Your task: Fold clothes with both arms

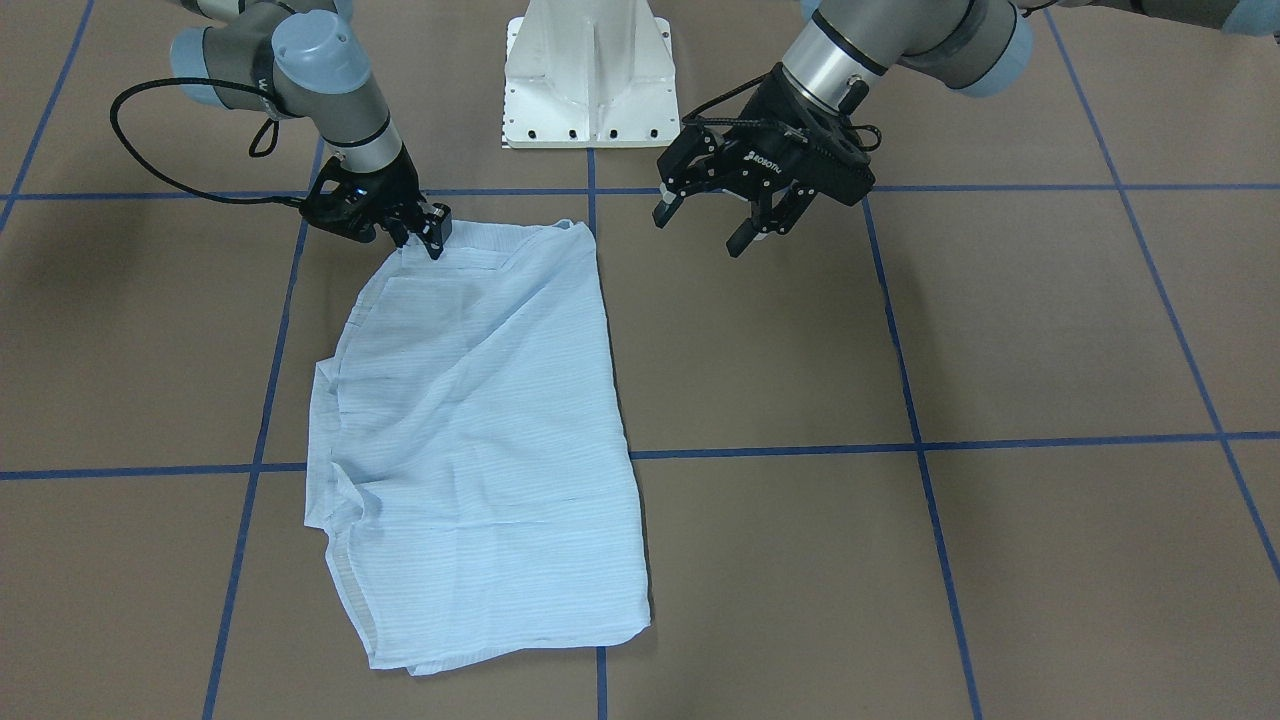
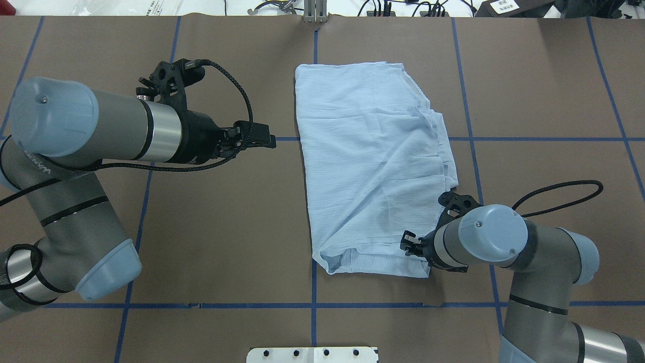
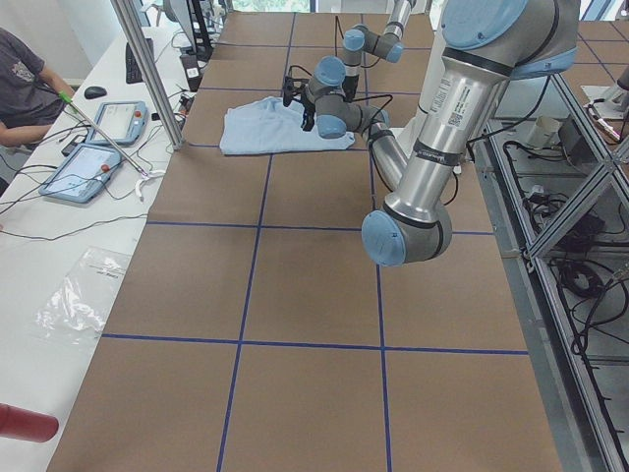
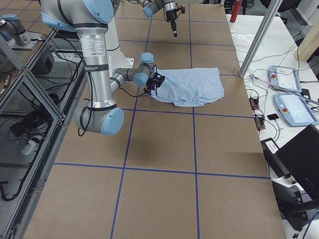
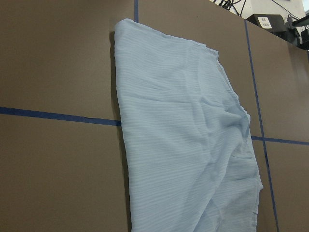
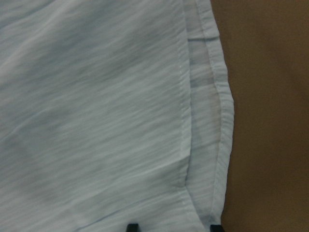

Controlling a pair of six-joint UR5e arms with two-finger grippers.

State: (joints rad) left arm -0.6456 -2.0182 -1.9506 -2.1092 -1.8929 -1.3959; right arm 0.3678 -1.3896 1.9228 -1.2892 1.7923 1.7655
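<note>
The pale-blue striped shirt [image 1: 480, 420] [image 2: 373, 161] lies folded into a rough rectangle on the brown table. My right gripper [image 1: 428, 240] [image 2: 407, 244] is down at the shirt's corner nearest the robot. In the right wrist view its two fingertips [image 6: 133, 226] stand apart, open, with the hemmed edge of the shirt [image 6: 96, 121] lying flat between them. My left gripper [image 1: 700, 232] [image 2: 267, 141] hangs open above bare table, a little way off the shirt's long side, holding nothing. The left wrist view looks across the shirt [image 5: 183, 145].
The white pedestal base [image 1: 590, 80] stands at the robot's side of the table. Blue tape lines [image 1: 920, 445] cross the brown surface. A side bench holds teach pendants [image 3: 93, 147], a pole [image 3: 147, 69] rises beside it, and a seated person [image 3: 25, 79] is there.
</note>
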